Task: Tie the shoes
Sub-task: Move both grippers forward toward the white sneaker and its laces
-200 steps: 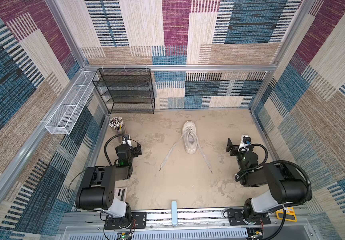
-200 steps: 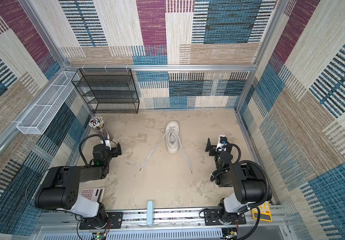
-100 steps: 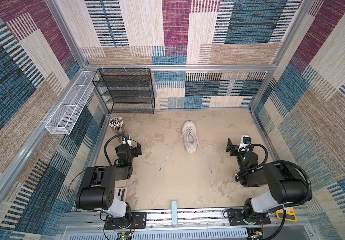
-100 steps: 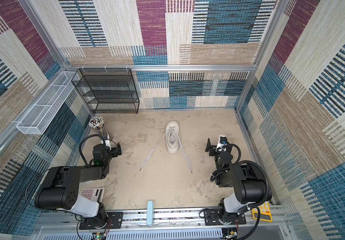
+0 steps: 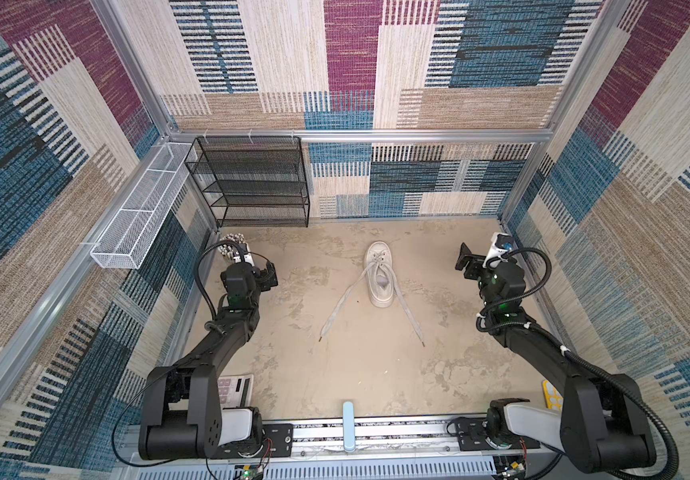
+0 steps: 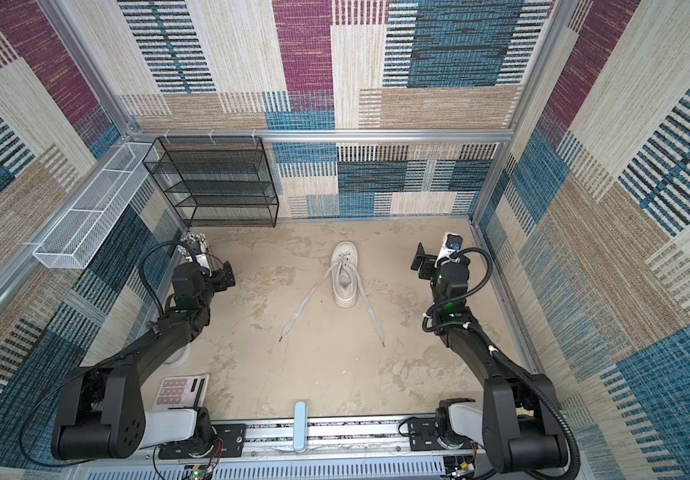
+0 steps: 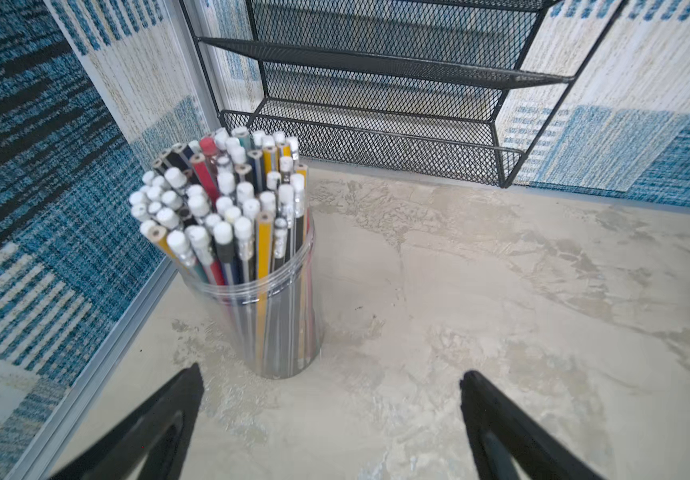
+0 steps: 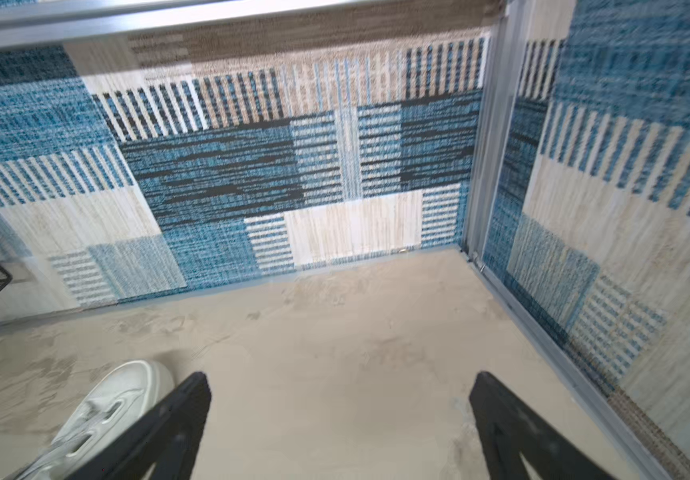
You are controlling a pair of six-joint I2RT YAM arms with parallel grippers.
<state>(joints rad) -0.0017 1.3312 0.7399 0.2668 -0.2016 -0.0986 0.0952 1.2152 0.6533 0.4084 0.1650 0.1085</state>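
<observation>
The white sneaker (image 5: 380, 276) stands mid-table (image 5: 360, 374), toe toward the back wall. It is untied, with its two flat laces splayed toward the robot, one to the left (image 5: 341, 305) and one to the right (image 5: 410, 313), their tips well apart. Both arms are off to the sides: the left fingers (image 7: 185, 390) are spread wide and empty, aimed at a jar of pencils (image 7: 268, 291), and the right fingers (image 8: 194, 395) are equally wide and empty, well to the right of the shoe. The likeliest trouble is the pickup, since a lace lying flat on the table gives little to pinch, so the fingers may scrape the surface or close on nothing. A firm tug could also drag the shoe (nothing pins it down). Swinging the left arm inward carelessly could tip the jar.
</observation>
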